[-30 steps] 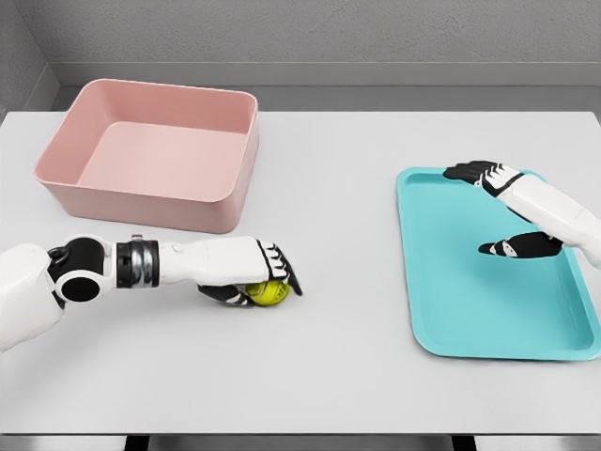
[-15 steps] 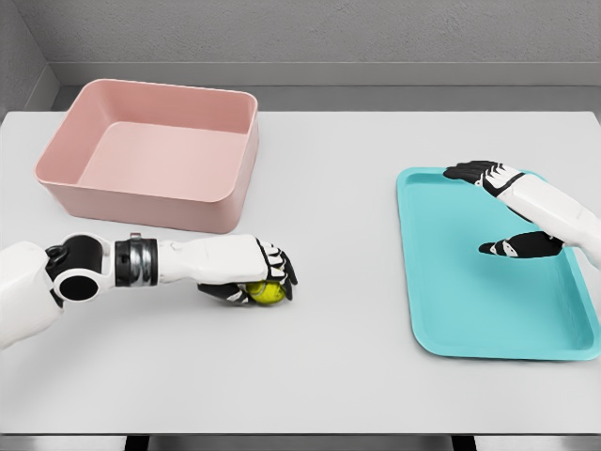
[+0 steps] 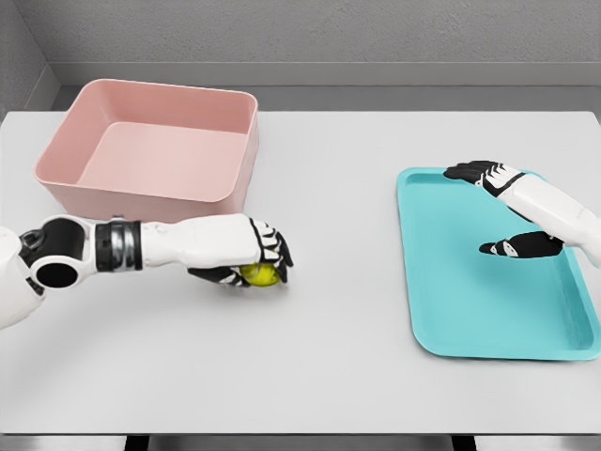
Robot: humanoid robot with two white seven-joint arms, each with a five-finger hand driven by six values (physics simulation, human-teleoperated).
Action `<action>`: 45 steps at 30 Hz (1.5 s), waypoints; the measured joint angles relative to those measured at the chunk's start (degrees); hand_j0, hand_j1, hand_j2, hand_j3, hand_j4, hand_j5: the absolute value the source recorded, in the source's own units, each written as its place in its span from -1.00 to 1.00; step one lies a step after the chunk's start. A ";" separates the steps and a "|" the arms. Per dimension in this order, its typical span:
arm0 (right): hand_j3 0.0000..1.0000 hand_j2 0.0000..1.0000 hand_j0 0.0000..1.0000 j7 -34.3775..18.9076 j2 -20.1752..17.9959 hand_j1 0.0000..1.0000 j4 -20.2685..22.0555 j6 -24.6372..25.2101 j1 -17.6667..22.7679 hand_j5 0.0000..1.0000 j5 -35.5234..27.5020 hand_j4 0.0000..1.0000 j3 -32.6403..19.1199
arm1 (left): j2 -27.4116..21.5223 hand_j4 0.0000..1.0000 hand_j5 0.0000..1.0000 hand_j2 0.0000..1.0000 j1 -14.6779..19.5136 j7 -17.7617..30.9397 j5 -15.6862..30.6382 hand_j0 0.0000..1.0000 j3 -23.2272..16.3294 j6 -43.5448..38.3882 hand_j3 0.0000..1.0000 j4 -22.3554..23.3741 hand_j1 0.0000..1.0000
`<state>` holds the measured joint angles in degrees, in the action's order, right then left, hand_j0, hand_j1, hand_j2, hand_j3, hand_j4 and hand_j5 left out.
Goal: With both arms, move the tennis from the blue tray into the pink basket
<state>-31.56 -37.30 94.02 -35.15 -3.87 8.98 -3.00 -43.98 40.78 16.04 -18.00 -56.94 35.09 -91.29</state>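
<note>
Lying under the left hand [image 3: 246, 252], out on the bare grey table [image 3: 338, 310] in front of the pink basket [image 3: 155, 155], just off its near right corner: the tennis ball [image 3: 258, 274], a small round yellow-green sphere with a bright, slightly glossy face, mostly covered from above and showing only along its lower right side. Curling down over the top of the ball, black-tipped fingers [image 3: 274, 246] closing around it, thumb tucking in beneath on the near side, so gripping rather than merely resting; whether lifting clear of the table or touching it, cannot tell. Reaching in from the lower left, white forearm with a dark banded wrist, lying nearly level across the table. Sitting empty, the basket: a shallow pink tub with rounded corners and upright walls, at the far left. Hovering over the far right part of the blue tray [image 3: 451, 282], the right hand [image 3: 502, 211], fingers held open and still, thumb pointing toward the tray's middle, grasping nothing. Lying flat at the right side of the table, the turquoise tray with a low raised rim, well apart from the ball and the basket.
</note>
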 measured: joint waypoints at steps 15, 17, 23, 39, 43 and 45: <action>1.00 1.00 1.00 0.01 0.00 1.00 0.04 0.00 0.09 1.00 0.00 1.00 -0.02 | -1.77 0.20 0.20 0.20 2.73 -0.01 2.18 0.20 4.68 0.00 0.20 0.07 0.20; 1.00 1.00 1.00 0.01 0.00 1.00 0.07 0.00 0.09 1.00 0.00 1.00 -0.04 | -1.86 0.20 0.20 0.20 2.81 -0.01 2.43 0.20 5.32 0.00 0.20 0.48 0.20; 1.00 1.00 1.00 0.01 0.00 1.00 0.09 0.00 0.09 1.00 0.00 1.00 -0.03 | -1.94 0.20 0.20 0.20 4.57 -0.01 3.49 0.20 6.81 0.00 0.20 3.44 0.20; 1.00 1.00 1.00 0.02 0.00 1.00 0.09 0.00 0.09 1.00 -0.02 1.00 -0.05 | -1.21 0.25 0.25 0.25 7.12 -0.07 5.19 0.25 10.27 0.01 0.25 14.94 0.25; 1.00 1.00 1.00 0.01 0.00 1.00 0.09 0.00 0.09 1.00 0.00 1.00 -0.04 | -1.19 0.50 0.50 0.50 7.12 -0.14 5.23 0.50 11.82 0.01 0.50 18.12 0.50; 1.00 1.00 1.00 0.00 0.00 1.00 0.09 0.00 0.09 1.00 0.00 1.00 -0.04 | -1.18 1.00 1.00 1.00 7.12 -0.35 5.25 1.00 12.45 0.01 1.00 19.32 1.00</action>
<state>-31.56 -37.30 94.10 -35.15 -3.78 8.98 -3.04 -45.16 47.90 15.69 -12.76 -44.49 35.10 -71.97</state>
